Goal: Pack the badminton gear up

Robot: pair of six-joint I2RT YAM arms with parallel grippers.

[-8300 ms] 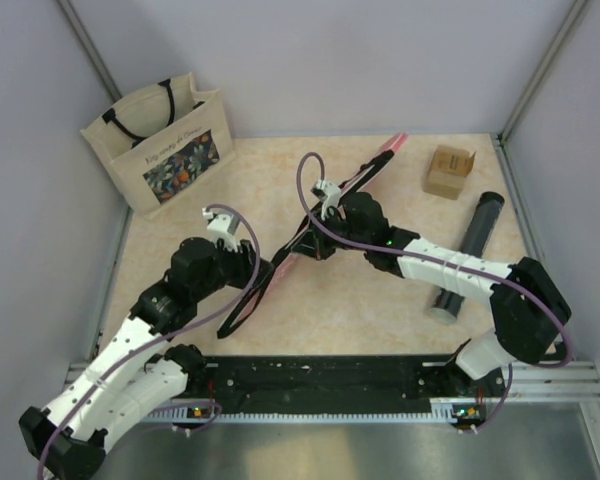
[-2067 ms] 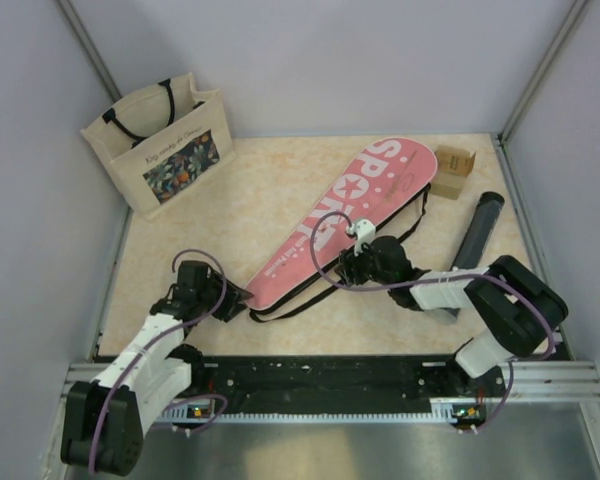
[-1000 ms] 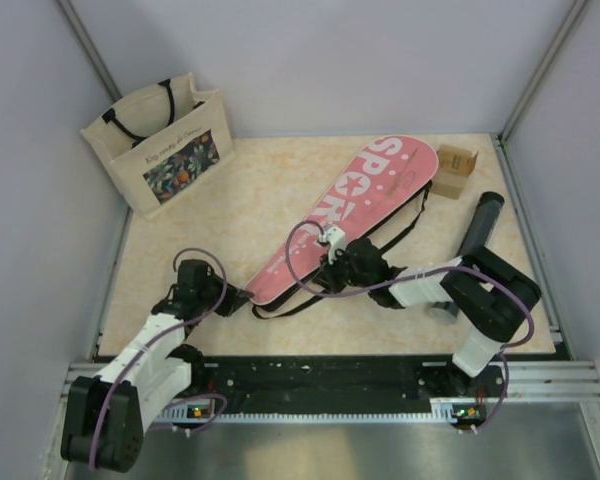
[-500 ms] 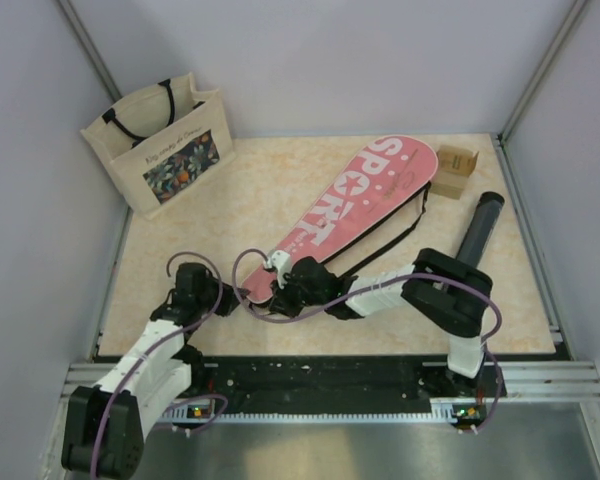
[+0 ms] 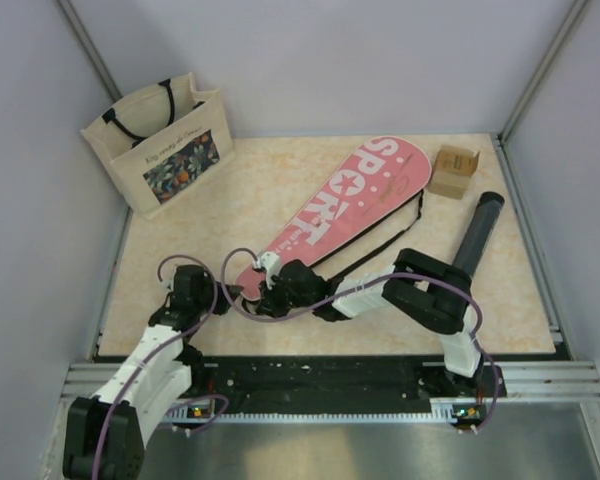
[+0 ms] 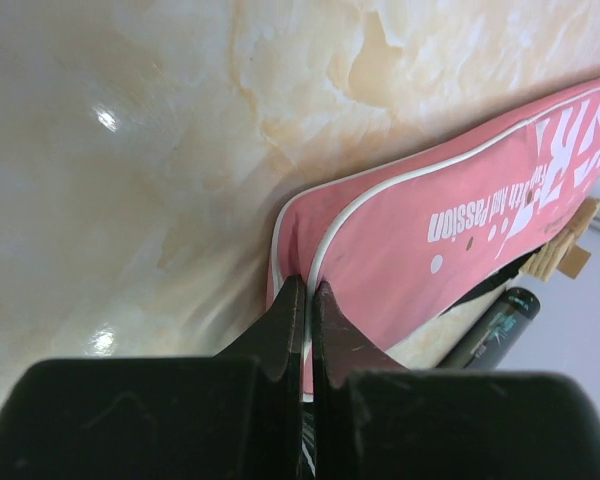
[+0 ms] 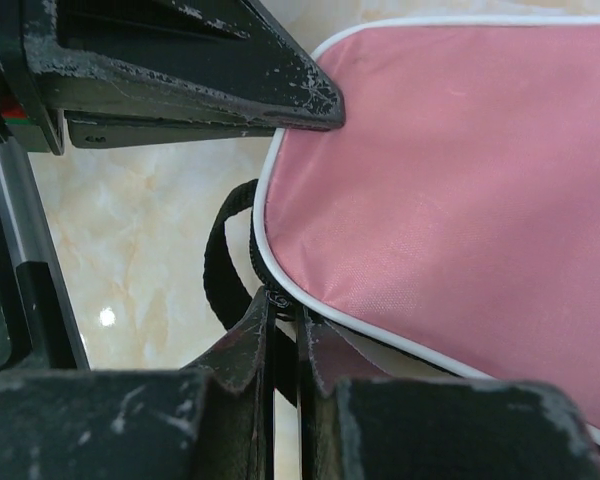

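2 pinches at the narrow end of the cover [image 5: 360,190], lying flat: left gripper [image 6: 305,290] on its edge, right gripper [image 7: 280,300] on the apparent zip pull [image 7: 278,292]. Zipping looks done; next, release.

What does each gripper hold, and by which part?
Both grip the pink cover at its narrow end: the left gripper pinches the white-piped edge; the right gripper pinches a dark piece on that edge, beside the black strap.
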